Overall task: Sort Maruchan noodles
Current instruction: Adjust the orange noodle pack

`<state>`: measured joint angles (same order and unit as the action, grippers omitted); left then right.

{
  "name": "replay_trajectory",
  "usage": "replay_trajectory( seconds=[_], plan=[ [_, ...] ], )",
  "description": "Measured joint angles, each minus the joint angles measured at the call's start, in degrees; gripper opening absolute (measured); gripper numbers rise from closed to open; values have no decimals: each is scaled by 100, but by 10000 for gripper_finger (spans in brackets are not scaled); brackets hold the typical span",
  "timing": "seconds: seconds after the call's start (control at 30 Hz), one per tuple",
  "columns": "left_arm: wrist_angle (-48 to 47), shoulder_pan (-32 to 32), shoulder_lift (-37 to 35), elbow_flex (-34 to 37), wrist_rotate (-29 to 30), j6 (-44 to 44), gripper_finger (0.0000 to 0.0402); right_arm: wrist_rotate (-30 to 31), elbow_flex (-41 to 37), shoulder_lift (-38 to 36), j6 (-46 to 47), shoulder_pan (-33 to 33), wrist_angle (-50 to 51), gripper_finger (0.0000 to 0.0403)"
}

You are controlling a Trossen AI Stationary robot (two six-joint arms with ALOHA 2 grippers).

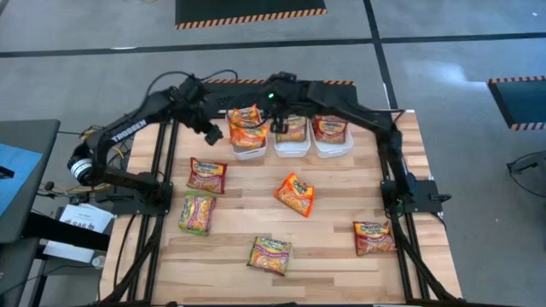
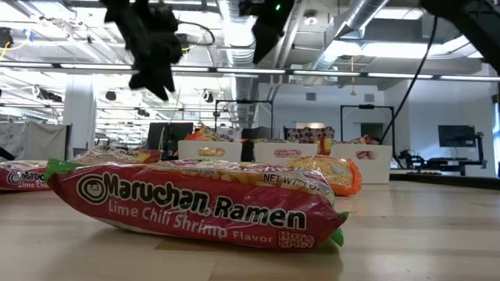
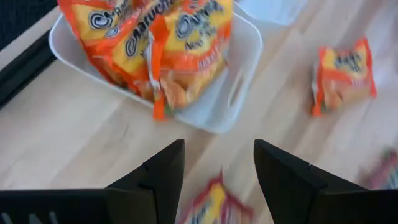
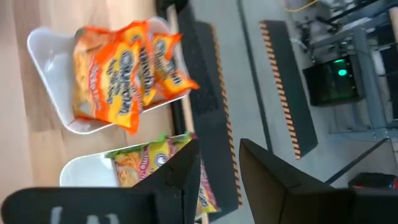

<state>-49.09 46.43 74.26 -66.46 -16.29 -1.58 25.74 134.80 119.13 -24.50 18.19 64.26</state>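
Three white bins stand in a row at the table's far side: one (image 1: 248, 147) holds orange Maruchan noodles (image 3: 155, 43), the middle one (image 1: 292, 147) green packets (image 4: 146, 163), the right one (image 1: 331, 147) red ones. Loose packets lie flat on the wood: a red one (image 1: 207, 175), a green one (image 1: 197, 211), an orange one (image 1: 295, 194), another green one (image 1: 270, 254) and a red one (image 1: 374, 236). My left gripper (image 3: 217, 146) hangs open just left of the orange bin, above the table. My right gripper (image 4: 219, 146) hangs open over the middle bin's far edge. Neither holds anything.
The table's far edge runs right behind the bins, with black-and-orange floor mats (image 4: 205, 93) beyond. In the low view a Lime Chili Shrimp packet (image 2: 195, 203) fills the foreground. Bare wood lies between the loose packets in the table's middle.
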Motion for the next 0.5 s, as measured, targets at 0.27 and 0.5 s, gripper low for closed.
replay_trajectory(
  seconds=[0.27,0.5],
  plan=[
    [2188,-100,334,1174,-229,-981,178,-3,-2,-566,94,-3,-58,134],
    [2807,-161,1052,1201,-224,-1381,178,-11,-2,-592,110,29,41,134]
  ],
)
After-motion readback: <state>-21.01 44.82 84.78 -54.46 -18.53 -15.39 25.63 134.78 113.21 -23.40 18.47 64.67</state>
